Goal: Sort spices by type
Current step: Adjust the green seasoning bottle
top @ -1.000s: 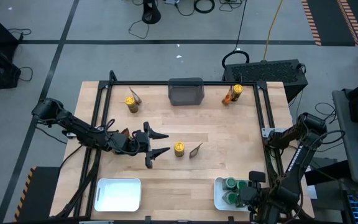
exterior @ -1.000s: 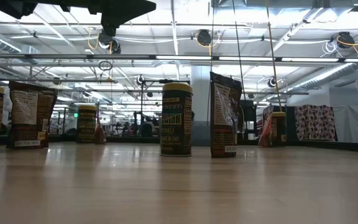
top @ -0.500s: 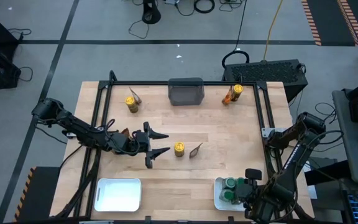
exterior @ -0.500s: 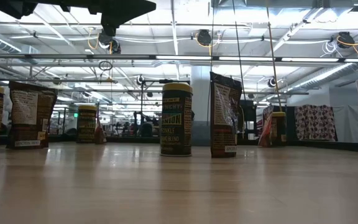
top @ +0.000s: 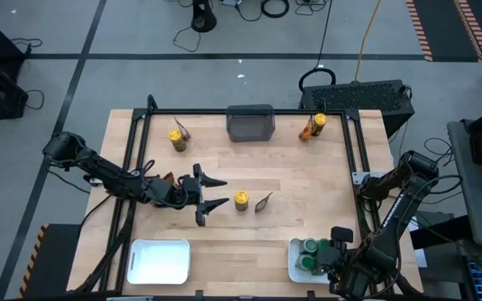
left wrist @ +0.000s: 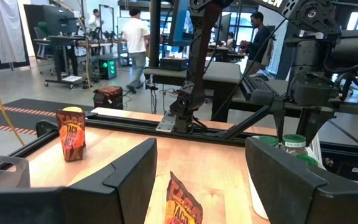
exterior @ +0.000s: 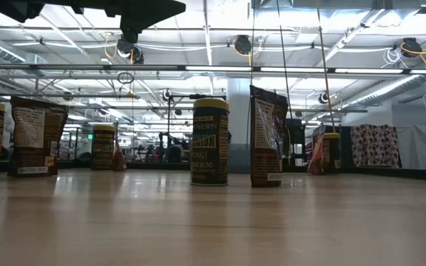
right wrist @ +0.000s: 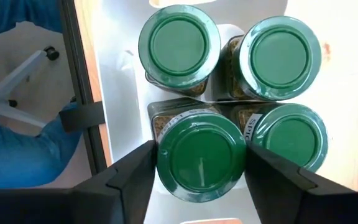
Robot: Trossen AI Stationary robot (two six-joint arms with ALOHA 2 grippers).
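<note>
The left tool (top: 210,196) stands open, holding nothing — just beyond its fingers one yellow-lidded jar (top: 241,200) and a brown packet (top: 264,201). A second packet is half hidden under its arm. Four yellow jars in all. The right tool (top: 335,251), fingers spread around one of four green-lidded jars (right wrist: 199,155), is over the white tray (top: 294,261).

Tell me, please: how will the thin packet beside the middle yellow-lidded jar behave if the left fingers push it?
The packet stands upright on a narrow base, so it probably tips over easily. It looks thin and probably light, so it may slide or flex rather than resist. The yellow-lidded jar beside it looks steadier.
</note>
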